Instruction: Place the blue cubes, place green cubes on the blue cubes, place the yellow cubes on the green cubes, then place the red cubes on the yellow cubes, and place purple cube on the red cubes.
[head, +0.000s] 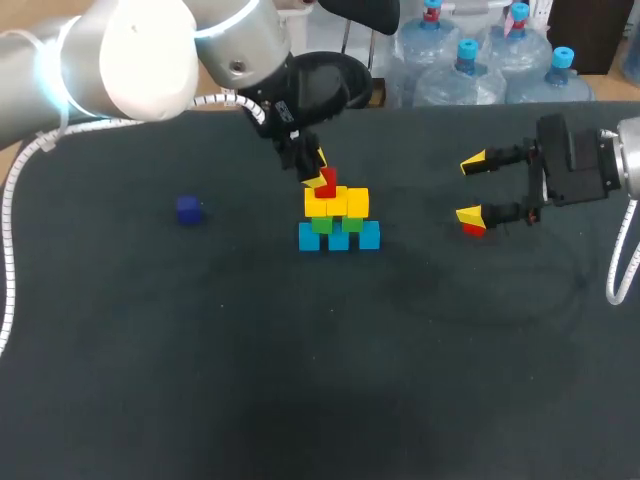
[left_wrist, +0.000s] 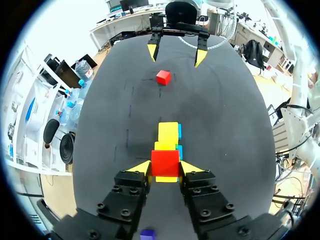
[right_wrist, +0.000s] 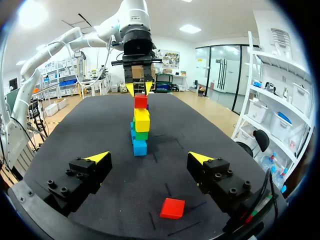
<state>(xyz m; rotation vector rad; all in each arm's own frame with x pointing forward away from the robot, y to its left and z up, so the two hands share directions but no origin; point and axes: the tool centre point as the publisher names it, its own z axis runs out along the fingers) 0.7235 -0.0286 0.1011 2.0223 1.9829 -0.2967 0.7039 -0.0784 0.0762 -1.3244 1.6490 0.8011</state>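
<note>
Here, left gripper (left_wrist: 165, 168) angled down, clasping red cube (left_wrist: 165, 162) over stack (left_wrist: 168, 136), right gripper (right_wrist: 149, 157) level, fingers spread.

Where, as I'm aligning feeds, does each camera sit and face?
Head view: above and behind, looking down at the table; both arms show, left gripper at the cube stack.
Left wrist view: on that wrist, facing the right gripper; its own gripper holds a red cube.
Right wrist view: on that wrist, facing the cube stack and left gripper; its own open gripper shows.
Both wrist views share the loose red cube.
</note>
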